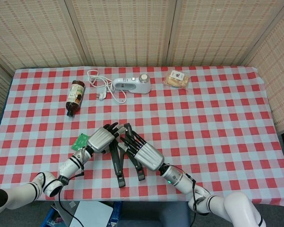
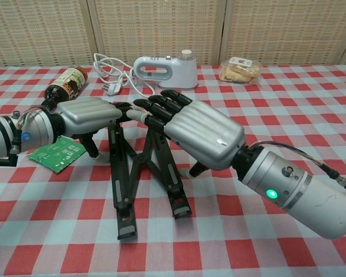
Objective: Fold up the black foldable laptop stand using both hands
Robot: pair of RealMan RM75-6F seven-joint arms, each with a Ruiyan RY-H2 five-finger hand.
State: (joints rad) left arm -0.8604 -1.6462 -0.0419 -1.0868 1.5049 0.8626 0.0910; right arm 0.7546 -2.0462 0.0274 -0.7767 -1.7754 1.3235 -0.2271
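Nearest the camera in the chest view is the right hand, coming in from the lower right of the frame on a thick silver forearm with a green light lit on the wrist. Its fingers are stretched out flat and a bit apart, lying over the top of the black laptop stand — nothing is actually gripped, so it reads as open, just pressing against the right-hand leg.

The stand sits low and left of centre in the head view, on the red-and-white checked tablecloth. Its two long black legs are drawn in close, nearly side by side at the near ends, with the crossed struts squeezed into a narrow X between them.

On the other side of it is the left hand, reaching in from the left edge. Same deal — fingers extended and apart, tips up against the left leg and almost meeting the right hand's fingertips. Thumb hangs down beside the stand. Holding nothing.

Just under the left hand's wrist lies a small green packet.

Further back, upper left, a brown bottle lies on its side. Along the far edge: a white handheld appliance with its coiled white cord, then a clear bag of snacks to the right.
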